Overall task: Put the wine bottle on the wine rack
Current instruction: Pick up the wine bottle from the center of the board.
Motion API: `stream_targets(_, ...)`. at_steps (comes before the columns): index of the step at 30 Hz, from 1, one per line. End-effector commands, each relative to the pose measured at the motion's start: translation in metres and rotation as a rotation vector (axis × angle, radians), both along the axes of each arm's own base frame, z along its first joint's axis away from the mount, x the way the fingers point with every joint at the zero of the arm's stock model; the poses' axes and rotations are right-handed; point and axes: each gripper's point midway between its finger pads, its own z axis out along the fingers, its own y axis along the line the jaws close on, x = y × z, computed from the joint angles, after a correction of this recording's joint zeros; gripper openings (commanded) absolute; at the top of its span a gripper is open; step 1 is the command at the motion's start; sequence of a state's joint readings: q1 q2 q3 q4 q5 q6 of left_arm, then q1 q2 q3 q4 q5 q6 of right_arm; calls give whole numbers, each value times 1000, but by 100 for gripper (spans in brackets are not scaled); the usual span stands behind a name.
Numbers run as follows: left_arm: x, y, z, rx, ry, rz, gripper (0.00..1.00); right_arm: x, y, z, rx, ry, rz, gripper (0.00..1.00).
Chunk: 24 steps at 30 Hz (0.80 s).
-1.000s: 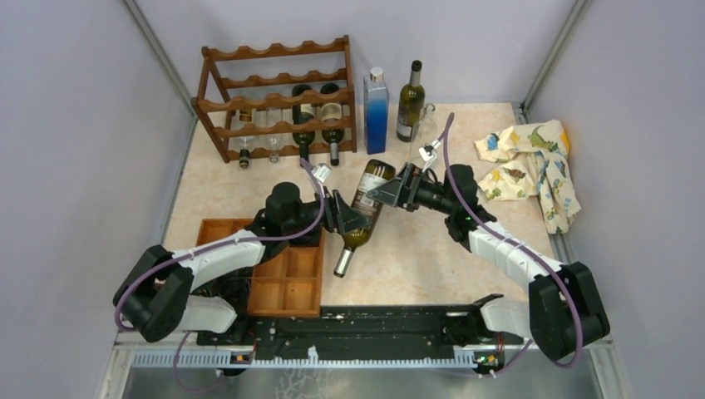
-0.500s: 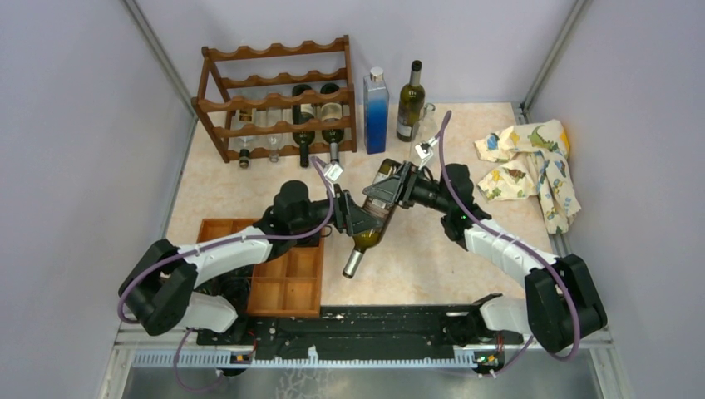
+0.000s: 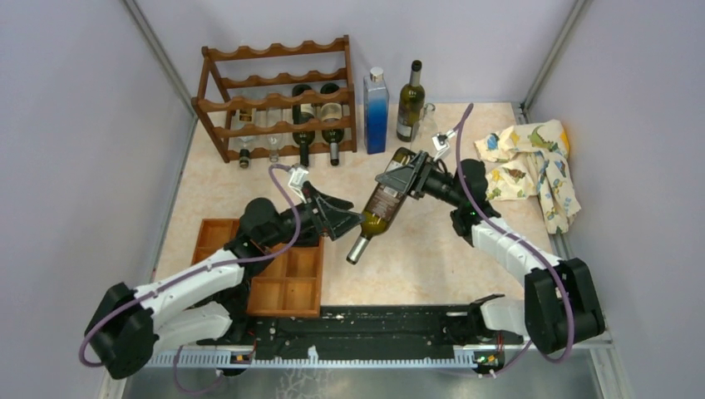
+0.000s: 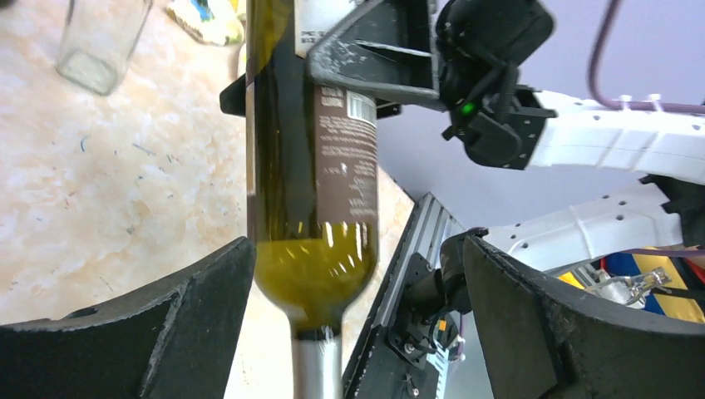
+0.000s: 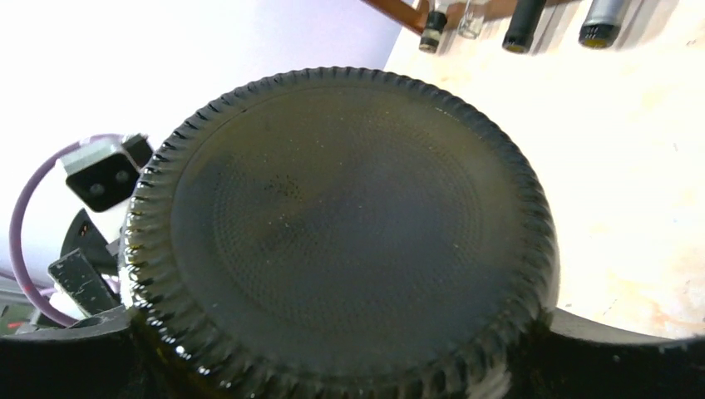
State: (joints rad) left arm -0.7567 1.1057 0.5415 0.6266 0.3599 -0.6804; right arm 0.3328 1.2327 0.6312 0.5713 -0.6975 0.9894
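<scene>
The left gripper [image 3: 342,220] has just let go. Its jaws now stand wide where a second ago they clamped the bottle [image 3: 381,206], and the arm has drawn back to the left. In the left wrist view the bottle's shoulder sits between the fingers [image 4: 166,324] with a clear gap only on the right side. I read that as released, though the top view is too coarse to rule out a light brush at the neck.

The right gripper [image 3: 399,176] now carries the bottle alone, jaws closed round the body near the base. The handover looks done; the carry to the rack [image 3: 274,50] remains.

The bottle hangs over the middle of the table [image 3: 249,179], well apart from the rack. Its long axis runs far-right to near-left, neck toward the near left.
</scene>
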Motion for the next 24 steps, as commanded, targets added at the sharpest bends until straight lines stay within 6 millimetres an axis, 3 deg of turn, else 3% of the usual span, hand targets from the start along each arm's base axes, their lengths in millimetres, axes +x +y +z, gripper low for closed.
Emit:
stream_targets(1,-5,24,18,-95,-47,90,98,-10,-7,75,102,-232,30,0)
stream_targets(7,-32,29,2,-86,-20,-1,98,-9,-9,88,131,-235,28,0)
stream_targets(15,-44,7,-20,-62,54,-162,92,-2,-8,109,161,-248,24,0)
stream_targets(24,-41,-23,-7,-178,69,-312,65,6,-7,110,158,-229,12,0)
